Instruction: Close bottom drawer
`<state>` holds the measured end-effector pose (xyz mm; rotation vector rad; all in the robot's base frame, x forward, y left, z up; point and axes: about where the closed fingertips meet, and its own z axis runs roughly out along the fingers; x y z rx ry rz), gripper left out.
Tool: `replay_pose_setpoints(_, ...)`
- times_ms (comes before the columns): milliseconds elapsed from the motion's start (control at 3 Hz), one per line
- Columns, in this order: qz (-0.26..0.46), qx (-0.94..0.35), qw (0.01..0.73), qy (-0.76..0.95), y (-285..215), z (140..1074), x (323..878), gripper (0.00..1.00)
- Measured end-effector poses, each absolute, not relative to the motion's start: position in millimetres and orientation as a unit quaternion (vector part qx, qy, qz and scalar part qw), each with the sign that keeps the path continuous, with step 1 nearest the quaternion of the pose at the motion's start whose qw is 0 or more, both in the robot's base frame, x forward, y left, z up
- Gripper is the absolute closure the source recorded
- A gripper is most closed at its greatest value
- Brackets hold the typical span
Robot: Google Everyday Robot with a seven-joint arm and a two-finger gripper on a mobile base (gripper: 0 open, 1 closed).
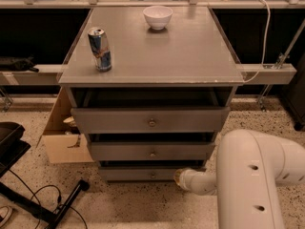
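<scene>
Bottom drawer (138,174): gripper (179,177) beside front (right).

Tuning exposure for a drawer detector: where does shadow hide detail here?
Camera view: the flat grey tabletop is evenly lit; dark shadow fills the recess beneath it; the narrow grey wooden bottom drawer is dimmest; the claw of the white robot arm, by that drawer's right end, shows pale.
</scene>
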<state>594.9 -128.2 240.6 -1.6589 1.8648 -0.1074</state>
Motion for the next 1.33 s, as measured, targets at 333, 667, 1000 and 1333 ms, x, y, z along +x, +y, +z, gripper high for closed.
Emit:
replay_pose_setpoints(333, -0.117, -0.629, 0.341, 0.689, -138, 322, 616, 1.0)
replay_pose_setpoints(667, -0.181, -0.618, 0.377, 0.666, -117, 408, 625, 1.0)
replay_pose_setpoints(1000, -0.218, -0.554, 0.422, 0.684, -117, 486, 599, 1.0)
replay_pose_setpoints(1333, -0.231, -0.469, 0.448, 0.725, -162, 524, 531, 1.0)
